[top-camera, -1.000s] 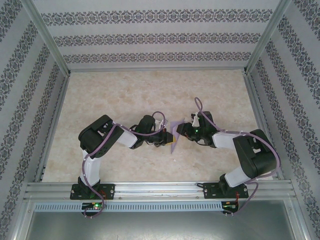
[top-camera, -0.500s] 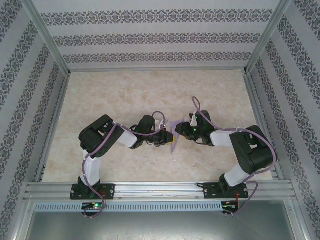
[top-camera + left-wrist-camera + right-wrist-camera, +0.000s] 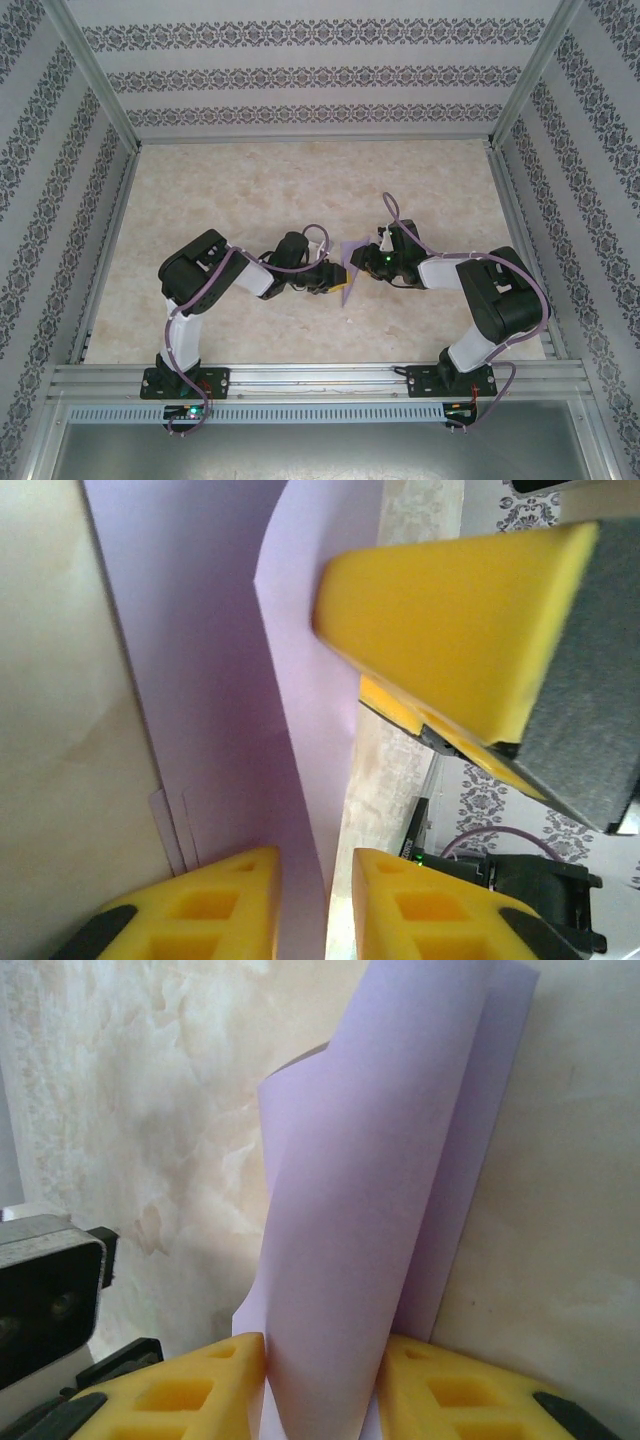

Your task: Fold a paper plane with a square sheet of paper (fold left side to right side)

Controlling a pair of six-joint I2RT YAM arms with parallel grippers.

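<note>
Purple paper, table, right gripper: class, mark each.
purple paper [image 3: 350, 1210]: right wrist view, curled flap's middle.
table [image 3: 250, 190]: top external view, bare far part.
right gripper [image 3: 322, 1360]: right wrist view, between its jaws.

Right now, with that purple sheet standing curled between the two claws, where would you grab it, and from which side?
Probably the raised, curled flap of the square sheet of paper, pinched from the right, where the right gripper straddles it. There it stands off the table, both faces exposed.
</note>
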